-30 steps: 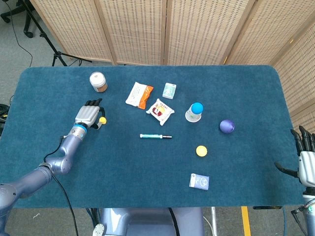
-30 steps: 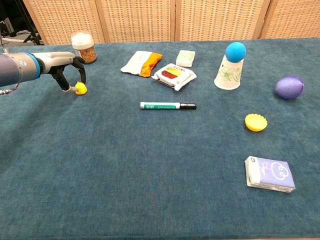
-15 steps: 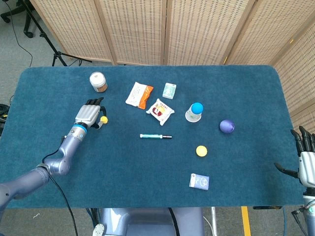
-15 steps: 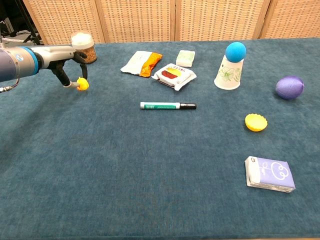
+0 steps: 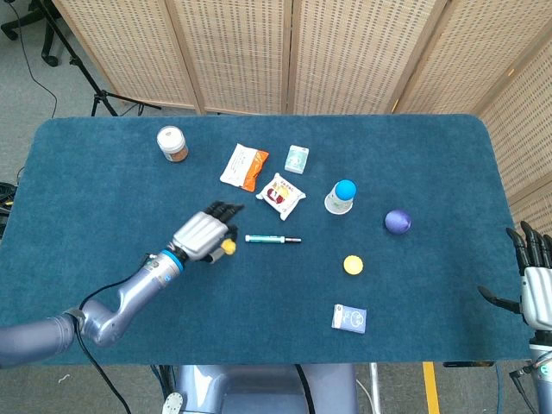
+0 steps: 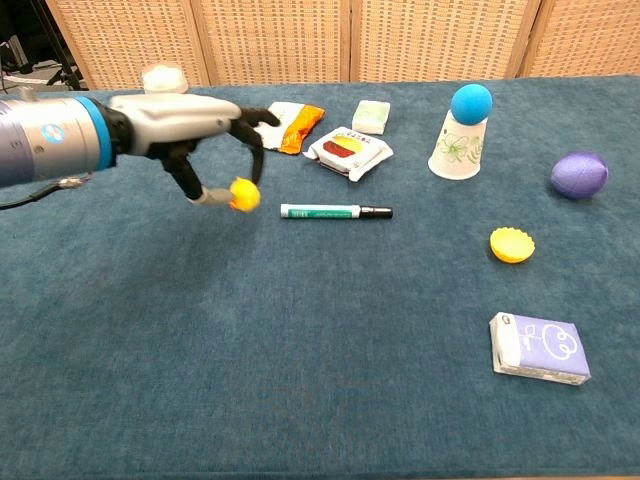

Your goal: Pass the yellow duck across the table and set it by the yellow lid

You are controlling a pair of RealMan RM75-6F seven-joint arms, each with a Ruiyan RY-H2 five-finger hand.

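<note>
My left hand (image 5: 205,234) (image 6: 200,130) pinches the small yellow duck (image 5: 228,246) (image 6: 243,194) and carries it above the cloth, just left of the green marker (image 5: 272,239) (image 6: 334,211). The yellow lid (image 5: 353,265) (image 6: 512,244) lies on the table right of centre, well to the right of the duck. At the table's right edge, my right hand (image 5: 536,283) shows only in the head view, fingers spread and holding nothing.
A white cup with a blue ball (image 6: 462,130), a purple ball (image 6: 579,174), a purple card box (image 6: 539,348), snack packets (image 6: 348,150) (image 6: 283,124), a small green pack (image 6: 371,115) and a jar (image 5: 172,143) lie around the blue table (image 5: 259,293).
My left hand has lifted the duck from near the jar and swept it rightward toward the table's centre, beside the marker. The right hand has stayed still.
</note>
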